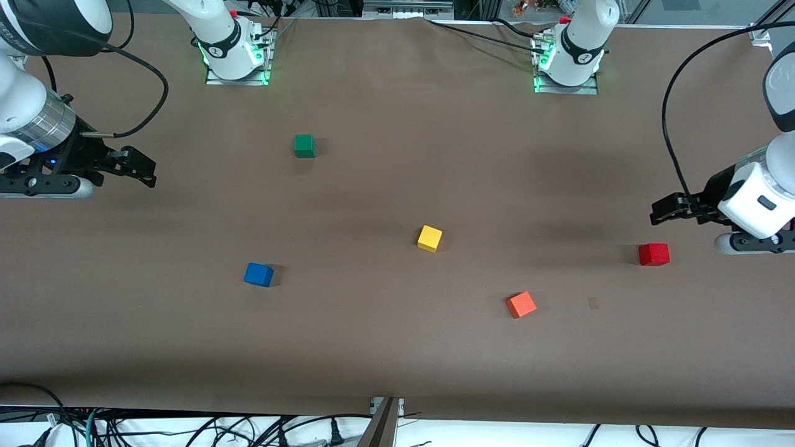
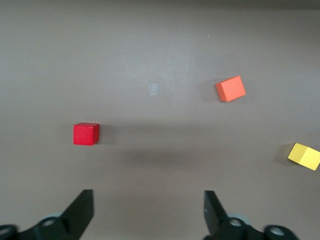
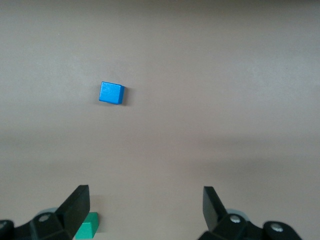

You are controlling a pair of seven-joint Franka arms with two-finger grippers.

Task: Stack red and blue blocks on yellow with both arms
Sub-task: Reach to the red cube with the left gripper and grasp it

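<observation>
The yellow cube point(image 1: 430, 238) sits near the table's middle; it also shows in the left wrist view point(image 2: 304, 156). The red cube point(image 1: 654, 254) lies toward the left arm's end, also in the left wrist view point(image 2: 86, 134). The blue cube point(image 1: 258, 274) lies toward the right arm's end, nearer the front camera than the yellow one, also in the right wrist view point(image 3: 111, 93). My left gripper point(image 1: 659, 211) point(image 2: 148, 200) hangs open and empty in the air beside the red cube. My right gripper point(image 1: 148, 172) point(image 3: 146, 197) hangs open and empty over the right arm's end of the table.
An orange cube point(image 1: 521, 304) point(image 2: 230, 88) lies between yellow and red, nearer the front camera. A green cube point(image 1: 304, 146) point(image 3: 86, 227) sits farther from the front camera than the blue one. The arm bases point(image 1: 235, 59) point(image 1: 568, 62) stand along the table's top edge.
</observation>
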